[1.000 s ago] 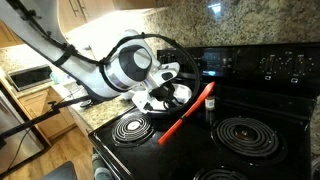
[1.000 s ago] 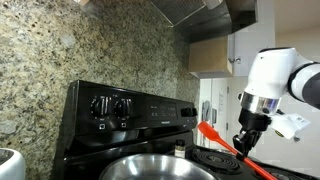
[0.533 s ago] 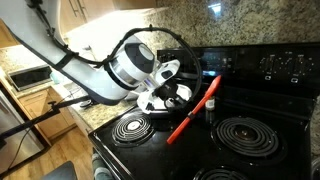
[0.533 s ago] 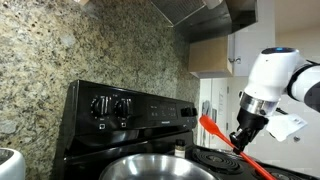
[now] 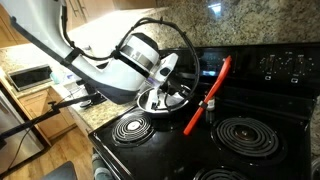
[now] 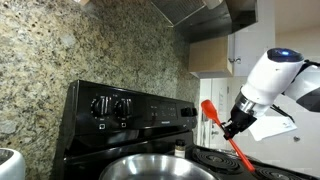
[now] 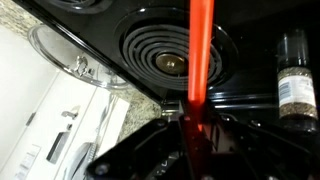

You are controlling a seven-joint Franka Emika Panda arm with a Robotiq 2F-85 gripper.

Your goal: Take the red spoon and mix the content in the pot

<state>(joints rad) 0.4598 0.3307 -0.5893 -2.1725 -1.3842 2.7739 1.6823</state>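
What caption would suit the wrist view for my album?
Claw holding the red spoon over a coil burner, shaker jar nearby.

You have the red spoon (image 6: 211,111) lifted clear of the stove, gripped partway down its handle by the gripper (image 6: 232,126). It is long, slim and red-orange, and it tilts steeply with its flat wider end uppermost. The pot (image 6: 155,167), shallow shiny silver metal, sits below it and apart. Its contents are not visible.

Speckled brown granite backsplash (image 6: 90,45) fills the wall, glare catching it up top; black coil-burner electric stove (image 5: 270,65) below, light wooden cabinets (image 5: 55,108) and wood-plank floor (image 5: 55,155) alongside
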